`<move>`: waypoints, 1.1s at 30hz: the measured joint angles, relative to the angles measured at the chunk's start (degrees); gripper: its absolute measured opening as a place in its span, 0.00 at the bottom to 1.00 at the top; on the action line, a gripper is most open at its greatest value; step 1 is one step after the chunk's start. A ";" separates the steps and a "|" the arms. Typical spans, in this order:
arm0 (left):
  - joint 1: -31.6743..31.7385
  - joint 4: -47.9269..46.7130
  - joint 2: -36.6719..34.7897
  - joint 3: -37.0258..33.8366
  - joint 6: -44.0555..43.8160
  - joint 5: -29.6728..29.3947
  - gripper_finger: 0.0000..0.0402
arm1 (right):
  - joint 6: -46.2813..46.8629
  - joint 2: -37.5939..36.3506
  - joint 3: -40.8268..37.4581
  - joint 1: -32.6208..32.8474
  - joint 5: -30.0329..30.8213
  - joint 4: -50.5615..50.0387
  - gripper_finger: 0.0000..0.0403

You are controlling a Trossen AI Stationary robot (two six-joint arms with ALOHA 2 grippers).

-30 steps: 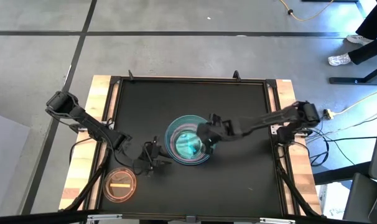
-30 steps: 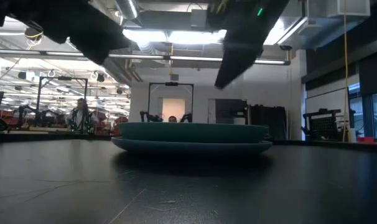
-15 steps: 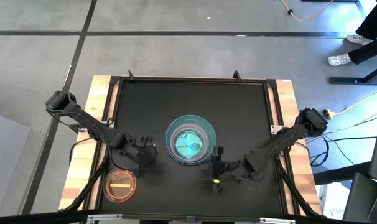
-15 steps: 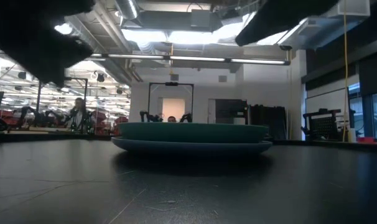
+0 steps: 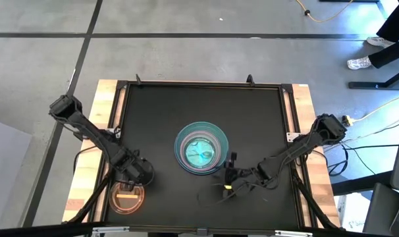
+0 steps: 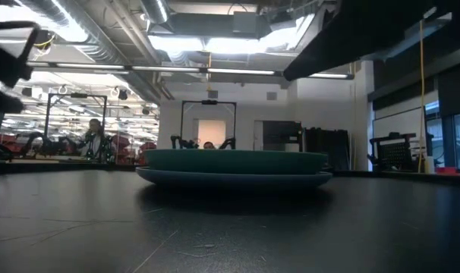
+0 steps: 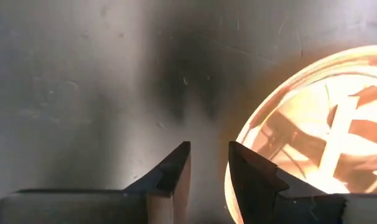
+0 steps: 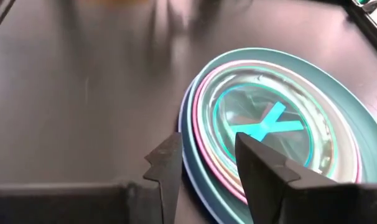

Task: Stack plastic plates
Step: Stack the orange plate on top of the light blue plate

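Note:
A stack of plates (image 5: 201,148) stands mid-table: a pale-blue plate at the bottom, then teal and pink rims, with a clear plate with cyan bar marks (image 8: 263,121) on top. In the low view the stack (image 6: 234,168) rests flat on the table. A translucent orange plate with bar marks (image 5: 127,195) lies alone at the near-left corner. My left gripper (image 5: 137,172) hangs open at that plate's far rim (image 7: 251,130), with a narrow gap between its fingers. My right gripper (image 5: 229,176) is open, just off the stack's near-right side (image 8: 195,130).
The black mat (image 5: 160,112) is framed by a raised border (image 5: 199,84) and wooden edges (image 5: 87,164). Bare mat lies on the far side and to the left and right of the stack. Beyond the table, a person's legs and shoes (image 5: 384,39) show at the far right.
My right gripper has drawn back from over the stack toward the table's near edge, leaving the cyan-marked plate on top. My left gripper has moved from beside the stack's left toward the near-left corner, arriving at the orange plate's far rim.

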 joint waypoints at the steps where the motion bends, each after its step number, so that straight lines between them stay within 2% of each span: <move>1: -0.67 0.78 0.00 -0.66 -0.08 0.13 0.25 | 0.04 0.00 -0.04 -0.23 -0.02 0.28 0.35; 5: -2.64 1.93 0.00 -1.64 -0.41 2.10 0.25 | 0.13 0.00 -0.21 -0.53 -0.09 0.24 0.35; 10: -3.05 3.99 0.00 -1.64 -0.40 1.90 0.25 | 0.15 0.00 -0.21 -0.53 -0.13 0.39 0.35; 14: -3.05 10.54 0.00 -3.23 -0.16 0.35 0.25 | 0.16 0.00 -0.21 -0.50 -0.19 0.39 0.35; 21: -2.99 17.52 -0.07 -7.42 -3.19 3.21 0.24 | 0.17 0.00 -0.21 -0.50 -0.24 0.32 0.35; 25: -3.03 18.26 -0.05 -7.56 -1.40 3.29 0.18 | 0.17 0.00 -0.21 -0.50 -0.03 0.32 0.35; 31: -2.98 18.97 0.07 -7.63 0.04 2.92 0.03 | 0.17 0.00 -0.21 -0.50 0.02 0.32 0.35; 33: -2.98 19.80 0.15 -7.63 0.07 3.10 0.01 | 0.15 0.00 -0.21 -0.50 0.04 0.32 0.35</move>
